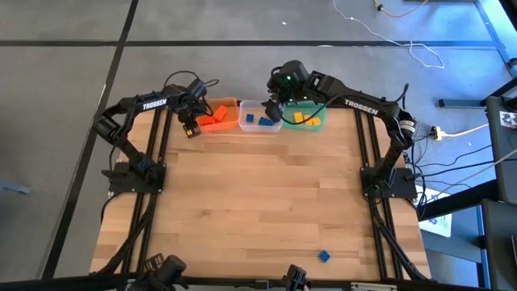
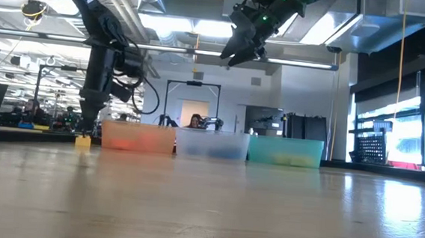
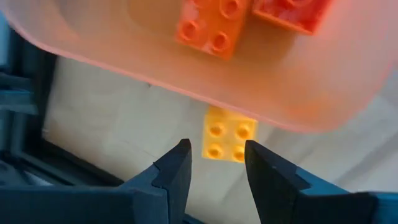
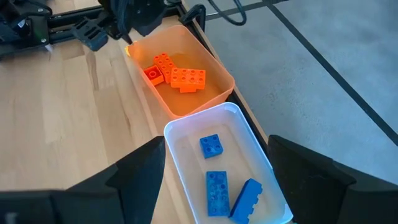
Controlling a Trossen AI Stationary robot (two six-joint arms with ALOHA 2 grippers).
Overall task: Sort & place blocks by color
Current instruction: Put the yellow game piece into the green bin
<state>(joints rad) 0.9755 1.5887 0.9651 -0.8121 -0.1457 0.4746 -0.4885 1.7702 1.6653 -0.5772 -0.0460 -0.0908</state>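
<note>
While the left gripper (image 3: 214, 163) hangs low at the table's 11 o'clock edge, fingers apart w/ a narrow gap & holding nothing, a small yellow plastic brick (image 3: 228, 135) lies on the wood just ahead of its tips, beside the translucent orange plastic tub (image 1: 218, 115). Orange bricks (image 4: 178, 73) sit inside that tub. Right gripper (image 4: 214, 165) hovers high over the clear plastic tub (image 4: 249, 137) at approx 12 o'clock, fingers spread wide, empty; three blue bricks (image 4: 217, 183) lie in it. Green plastic tub (image 1: 305, 118) touches the clear one on its 3 o'clock side, w/ yellow bricks (image 1: 304, 116) in it. One lone blue brick (image 1: 323, 256) rests on the wooden table (image 1: 258, 194) near 5 o'clock, well apart from the tubs.
</note>
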